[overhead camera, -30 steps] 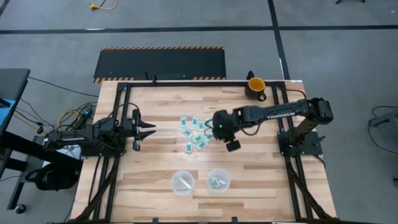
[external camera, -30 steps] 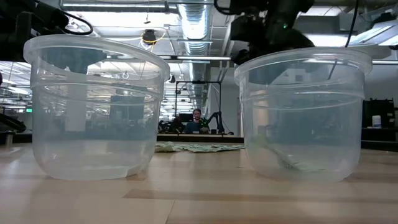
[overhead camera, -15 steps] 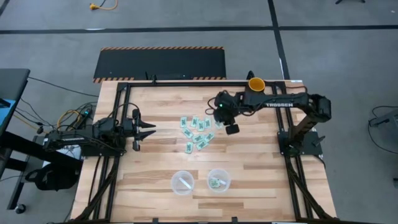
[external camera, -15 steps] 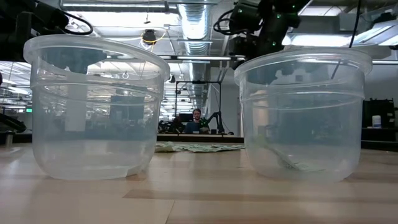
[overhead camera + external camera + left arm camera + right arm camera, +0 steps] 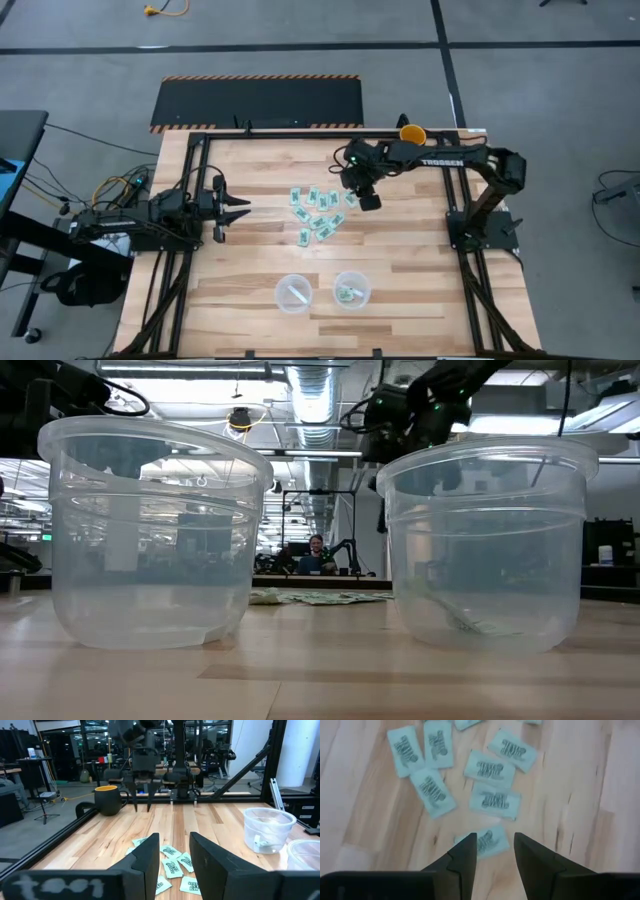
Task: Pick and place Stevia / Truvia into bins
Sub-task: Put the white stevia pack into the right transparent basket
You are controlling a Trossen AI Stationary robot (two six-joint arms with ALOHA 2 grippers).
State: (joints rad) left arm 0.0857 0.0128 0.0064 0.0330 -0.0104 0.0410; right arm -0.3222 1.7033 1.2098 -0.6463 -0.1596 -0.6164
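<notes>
High view: the right pincer (image 5: pixel 362 190) hangs over the far right edge of the packets (image 5: pixel 318 212), which lie scattered mid-bench (image 5: pixel 250 160), well apart from the two cups near the front edge.
Right pincer state: fingers parted to a narrow gap, nothing between them; in the right wrist view the gap frames one packet (image 5: pixel 485 842) straight below.
Target packet: flat on the wood, at the edge of the pile, a little apart from its neighbours; its long axis runs roughly across the gap, slightly tilted, so the fingers would close on its short ends unless the wrist turns.
Nearer arm: the right, already above the pile; a straight drop looks like the next move.
Left pincer (image 5: pixel 238 207): waits at the left side of the bench, fingers apart and empty, pointing toward the pile.
Cups: the right cup (image 5: pixel 352 290) holds a green packet; the left cup (image 5: pixel 293 294) shows something pale, which I cannot identify.
</notes>
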